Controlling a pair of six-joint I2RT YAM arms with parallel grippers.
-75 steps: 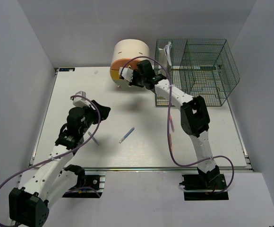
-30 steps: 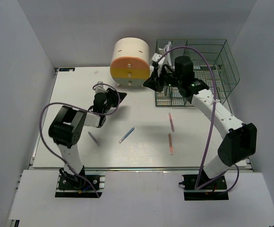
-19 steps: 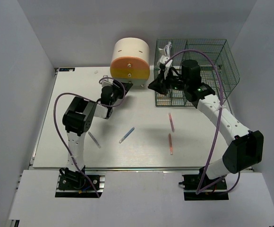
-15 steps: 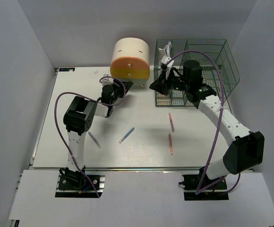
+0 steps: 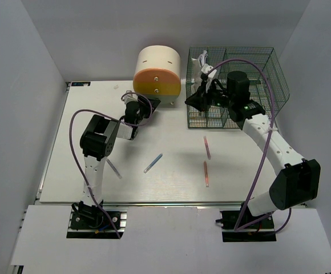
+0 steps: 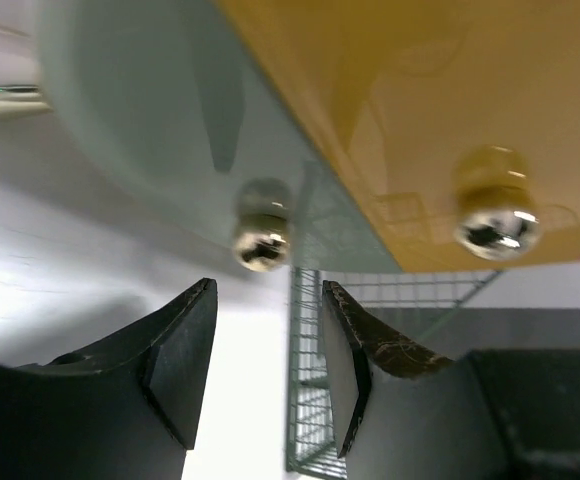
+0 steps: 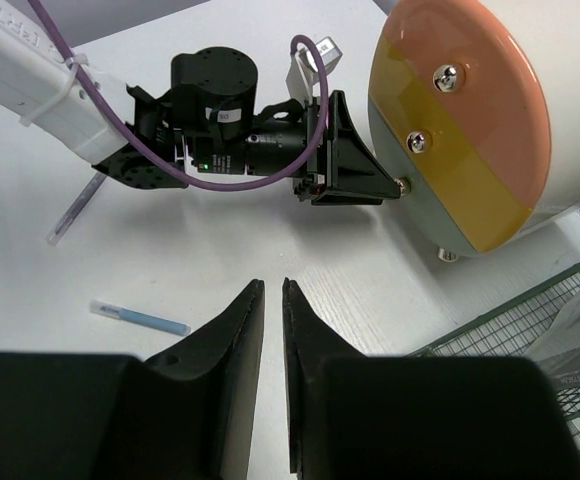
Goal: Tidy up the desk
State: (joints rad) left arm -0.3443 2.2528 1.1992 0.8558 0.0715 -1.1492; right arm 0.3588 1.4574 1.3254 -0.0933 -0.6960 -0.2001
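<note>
Left gripper [image 5: 148, 104]: I see its jaws open in the left wrist view [image 6: 268, 292], with nothing between them. It points at the bottom drawer of the drawer box [image 5: 157, 77], and that drawer's knob [image 6: 261, 240] sits just ahead of the gap, not touching either finger.

Pens, count 4, all lying flat on the desk [image 5: 171, 128], which runs beneath both grippers:
- A purple pen [image 5: 114, 168] lies back from the left gripper, toward the arm bases.
- A blue pen [image 5: 153, 162] lies to its right, between the two grippers and nearer the bases.
- A pink pen [image 5: 207, 147] and a red pen [image 5: 206, 173] lie near each other but not touching, on the base side of the right gripper.

Drawer box: I count 3 drawer fronts, orange, yellow and grey-green, and 3 metal knobs in the right wrist view. It stands directly ahead of the left gripper.

Writing: a small white label on the left wrist body [image 7: 223, 117] is too small for me to read.

Right gripper [image 5: 195, 101]: in its own view [image 7: 271, 287] the fingers are drawn almost together with only a sliver between them, and nothing is held. It hangs above the desk, with the drawer box to its left.

Mesh organizer [image 5: 251, 85], count 1: green wire, just right of the right gripper. A white bundle [image 5: 203, 57] sits in its far left corner.
</note>
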